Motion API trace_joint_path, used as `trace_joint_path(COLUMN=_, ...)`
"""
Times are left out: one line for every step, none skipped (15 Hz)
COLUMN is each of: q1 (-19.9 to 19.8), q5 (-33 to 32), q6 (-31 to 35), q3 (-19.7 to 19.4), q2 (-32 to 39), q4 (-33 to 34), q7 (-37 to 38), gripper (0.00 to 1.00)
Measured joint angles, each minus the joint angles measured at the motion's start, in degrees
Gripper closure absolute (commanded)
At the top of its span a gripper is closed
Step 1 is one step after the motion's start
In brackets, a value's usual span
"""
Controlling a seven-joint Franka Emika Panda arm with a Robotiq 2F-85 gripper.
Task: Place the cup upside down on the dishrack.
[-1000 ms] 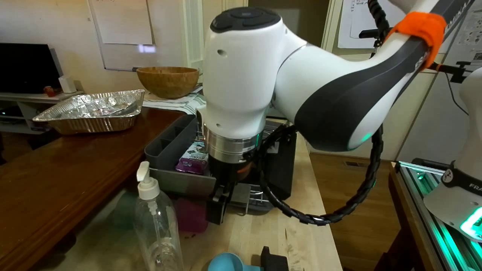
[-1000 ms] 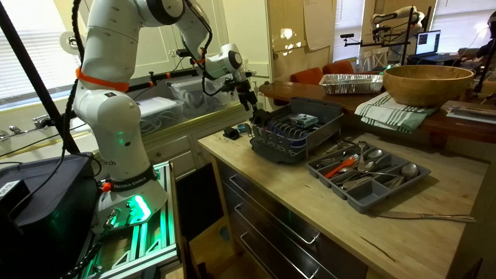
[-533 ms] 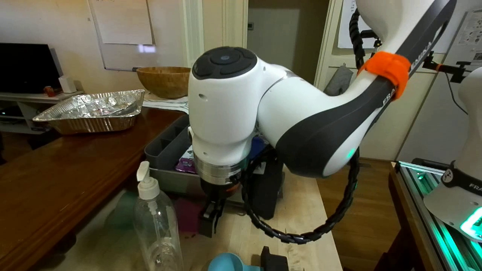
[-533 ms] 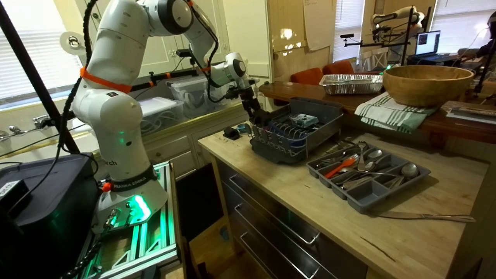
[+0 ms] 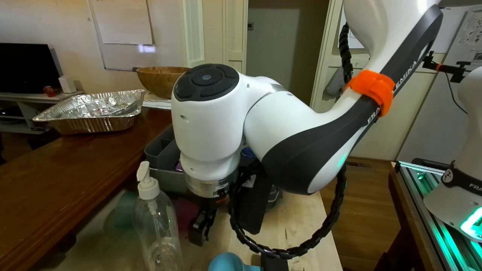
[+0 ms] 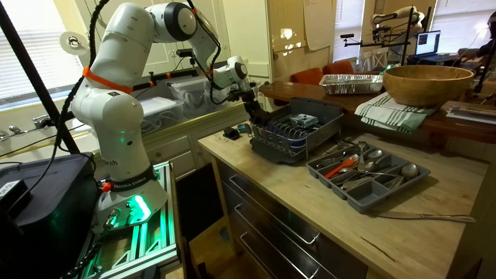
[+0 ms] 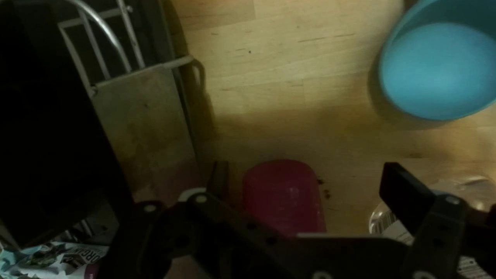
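Pale walls (image 5: 167, 37) above a wooden floor (image 5: 359, 210)
Window blinds (image 6: 42, 35) glow white; red chairs (image 6: 306, 76) stand behind a dark wooden counter (image 6: 296, 91).

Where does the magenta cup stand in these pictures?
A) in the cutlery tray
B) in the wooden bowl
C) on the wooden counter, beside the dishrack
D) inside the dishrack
C, because the wrist view shows the cup on the counter, outside the dishrack.
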Motion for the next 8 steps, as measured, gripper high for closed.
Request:
trace_joint_path(q1=0.00, q5=-0.08, q6=0.19, q3=-0.19, q2=0.00, q4=0.04, q7=0.00, gripper=0.00)
trace_joint_path(q1=0.08, q5=-0.37, q6=0.51, q3=-0.57, q2=0.01, q4=0.07, q7=0.07, gripper=0.00)
trace_joint_path(q1=0.16, q5=-0.56, q6=1.18, q3=-1.08, q2=0.08, q4=0.15, q7=0.08, gripper=0.00)
trace_joint_path(q1=0.16, q5=-0.57, q6=2.07, q3=-1.51, q2=0.27, q4=0.29, q7=0.05, gripper=0.00)
trace_joint_path(q1=0.13, q5=-0.57, q6=2.98, q3=-1.87, q2=0.60, q4=0.50, q7=-0.03, gripper=0.00)
trace_joint_path(q1=0.09, q5=-0.57, q6=4.02, q3=-2.19, q2=0.96, q4=0.64, q7=-0.17, gripper=0.00)
trace_joint_path(q1=0.08, q5=-0.57, q6=4.91, q3=-2.47, q2=1.40, q4=0.88, q7=-0.34, gripper=0.00)
trace_joint_path(q1=0.08, q5=-0.57, q6=5.52, q3=-2.69, q2=1.94, q4=1.30, q7=-0.57, gripper=0.00)
